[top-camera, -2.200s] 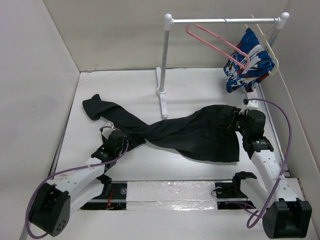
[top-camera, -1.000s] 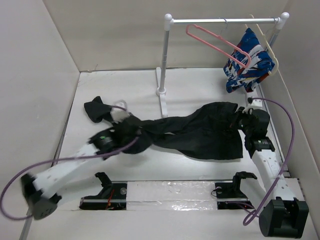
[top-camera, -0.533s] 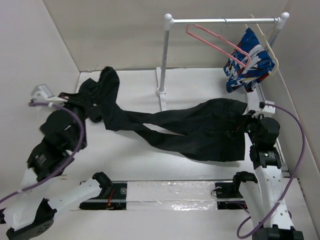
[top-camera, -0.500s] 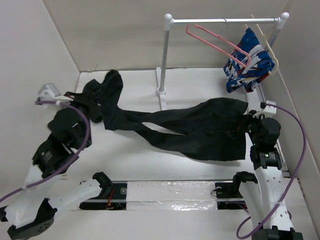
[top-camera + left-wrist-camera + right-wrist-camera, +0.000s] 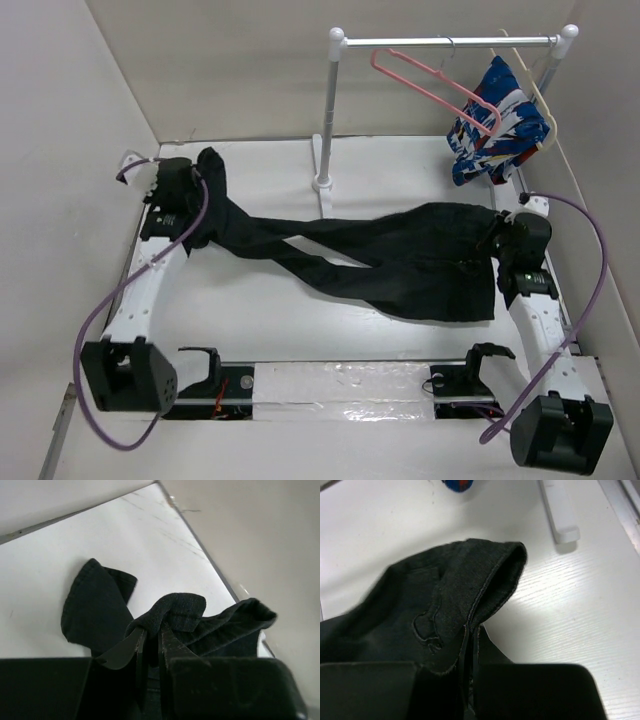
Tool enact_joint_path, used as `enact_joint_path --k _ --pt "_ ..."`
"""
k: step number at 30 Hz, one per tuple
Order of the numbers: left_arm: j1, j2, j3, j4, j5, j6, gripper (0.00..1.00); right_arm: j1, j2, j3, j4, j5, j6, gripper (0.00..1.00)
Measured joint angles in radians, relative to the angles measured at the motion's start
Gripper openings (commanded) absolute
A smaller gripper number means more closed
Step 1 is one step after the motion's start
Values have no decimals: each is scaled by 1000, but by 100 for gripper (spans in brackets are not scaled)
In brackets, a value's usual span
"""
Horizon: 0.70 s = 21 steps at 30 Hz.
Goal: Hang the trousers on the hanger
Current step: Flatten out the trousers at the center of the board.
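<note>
The black trousers (image 5: 400,262) lie stretched across the table, waistband at the right and legs crossing toward the far left. My left gripper (image 5: 190,190) is shut on the leg ends (image 5: 175,611) near the far left corner. A bunch of dark cloth is pinched between its jaws. My right gripper (image 5: 500,238) is shut on the waistband edge (image 5: 495,580) at the right side. The pink hanger (image 5: 440,92) hangs by its hook from the rail (image 5: 450,42) at the back right, away from both grippers.
A white rack post (image 5: 328,120) with its foot (image 5: 326,205) stands mid-back, just behind the trousers. A blue, white and red garment (image 5: 495,125) on a cream hanger hangs at the rail's right end. Walls close in on the left, back and right.
My left arm has swung from the near left up to the far left corner, pulling the trouser legs out long. The right gripper has shifted slightly, still holding the waistband.
</note>
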Motion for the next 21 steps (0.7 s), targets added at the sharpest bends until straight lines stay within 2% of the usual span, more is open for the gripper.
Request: enact_joint_path --k 4,8,11,14,16,18,21 --pt "175 100 0 43 143 -60 0 -6 54 7 62 19 17 0" --pt "274 193 -26 197 301 -93 56 -10 198 40 122 26 26 0" --pt "334 307 -34 301 441 -99 58 -29 315 84 134 29 26 0" --pt "354 431 5 312 518 -68 62 -46 376 117 140 27 26 0" --pt "343 475 29 298 553 -52 62 -53 381 123 147 23 27 14" --pt "324 479 36 285 567 -37 62 -56 376 123 159 14 31 32" --pt "279 458 33 275 548 -6 62 -57 351 122 179 -19 35 44"
